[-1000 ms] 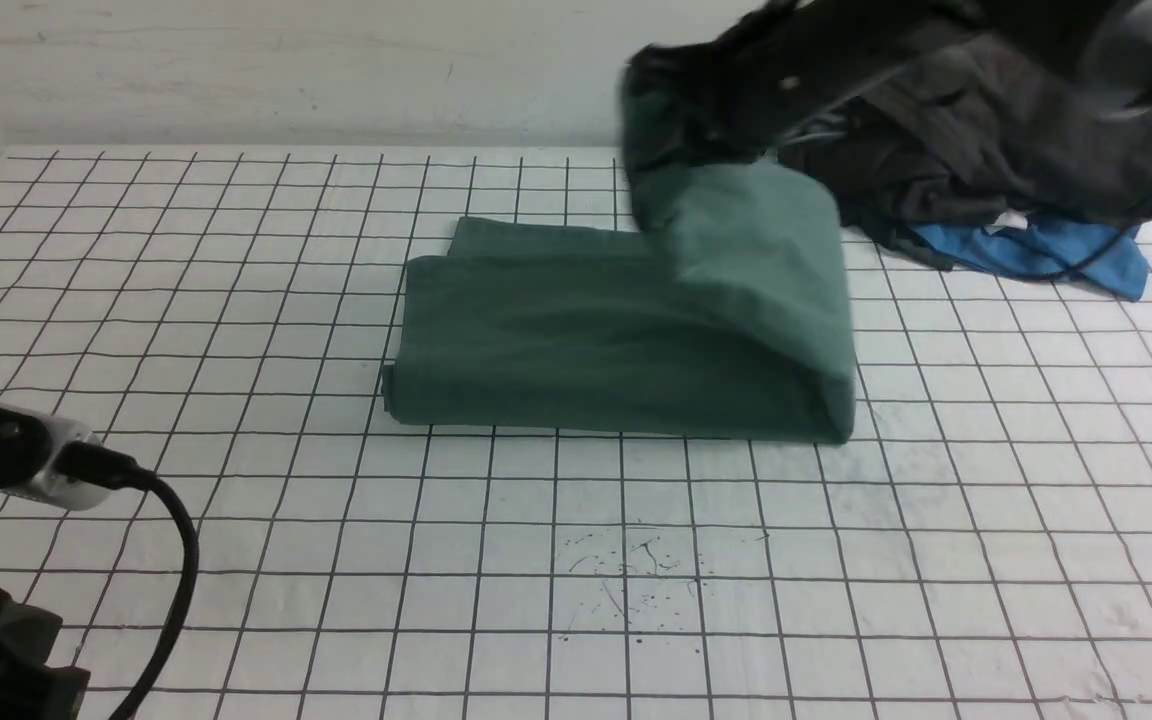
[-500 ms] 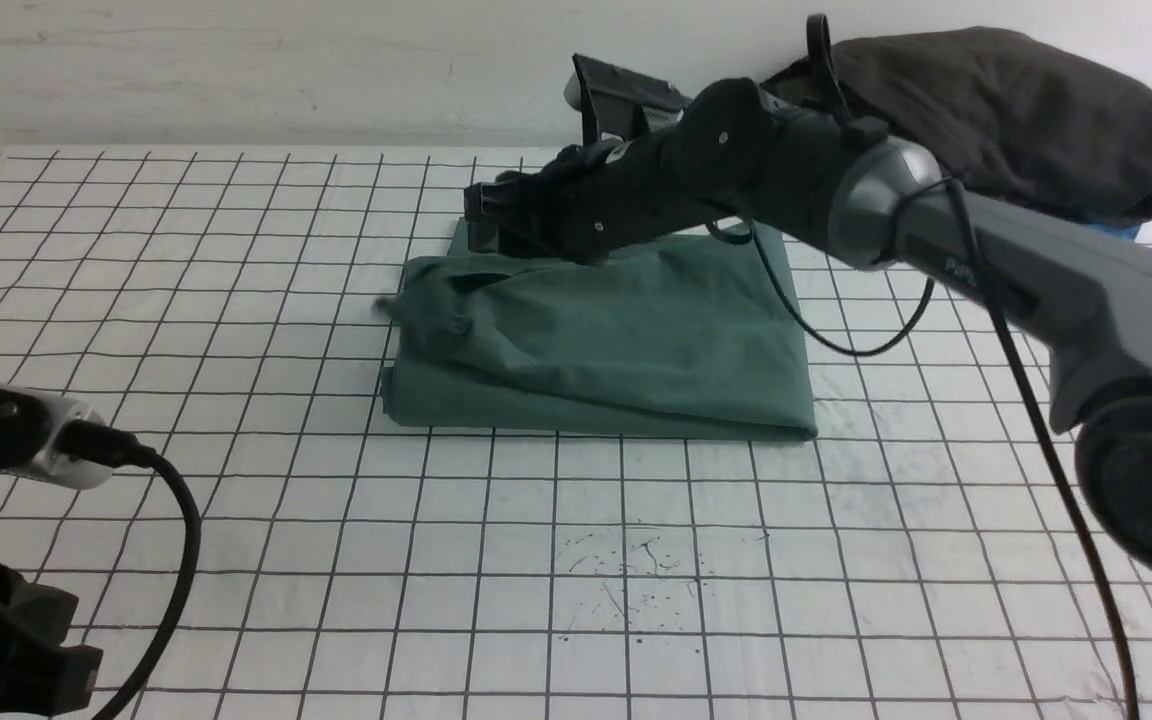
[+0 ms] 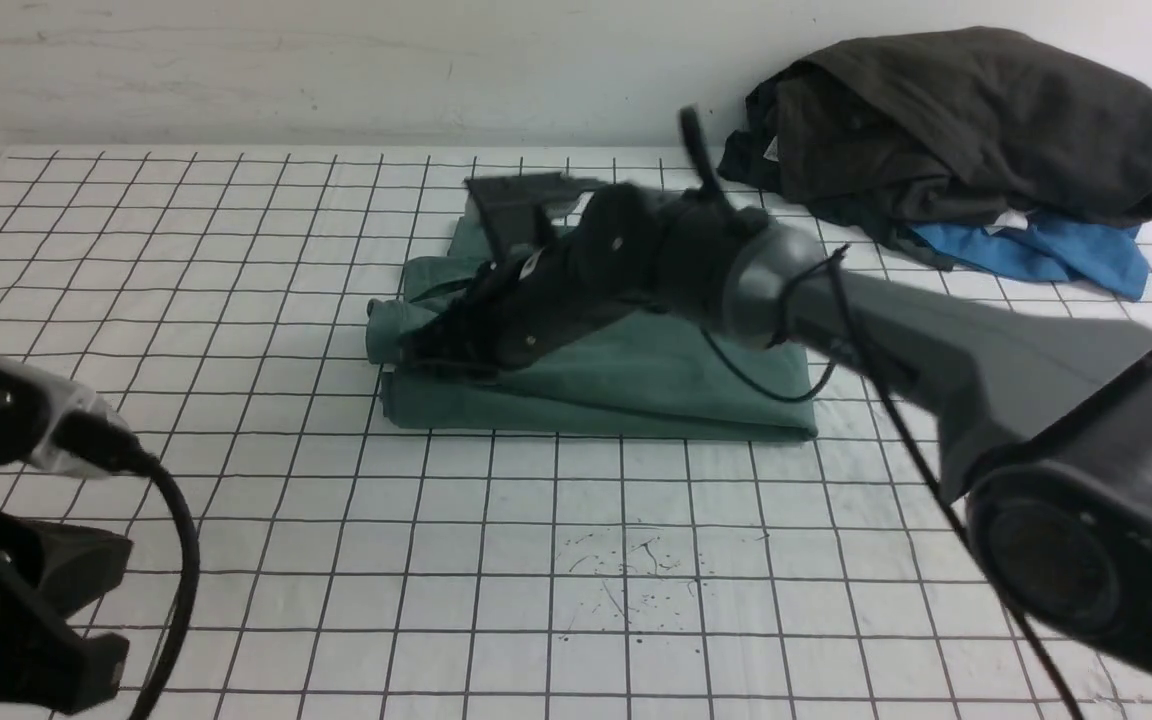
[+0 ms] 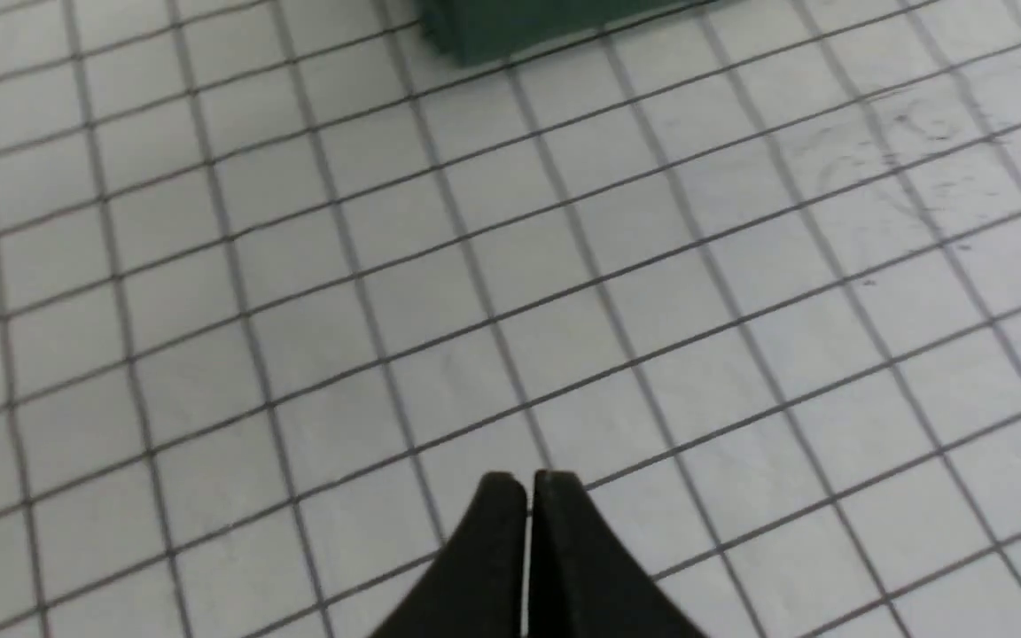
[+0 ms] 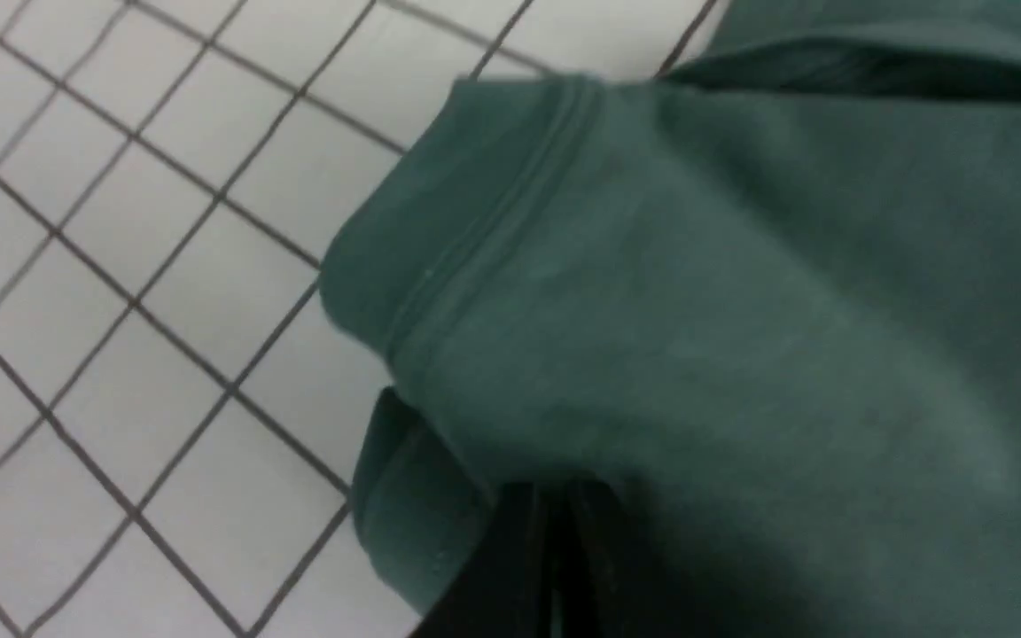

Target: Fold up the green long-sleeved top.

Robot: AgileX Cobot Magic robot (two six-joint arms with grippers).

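Front view: the green long-sleeved top (image 3: 656, 385) is laid folded on the surface (image 3: 236, 500), the right gripper (image 3: 416, 350) at its left edge; left wrist view: the left gripper (image 4: 526, 483) is held clenched, empty; right wrist view: its fold is pinched by the jaws (soft, limp cloth, best taken by the stitched edge).

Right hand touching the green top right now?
Touching. In the right wrist view the right hand has its closed fingers buried in a fold of the green top, cloth draped over the tips.
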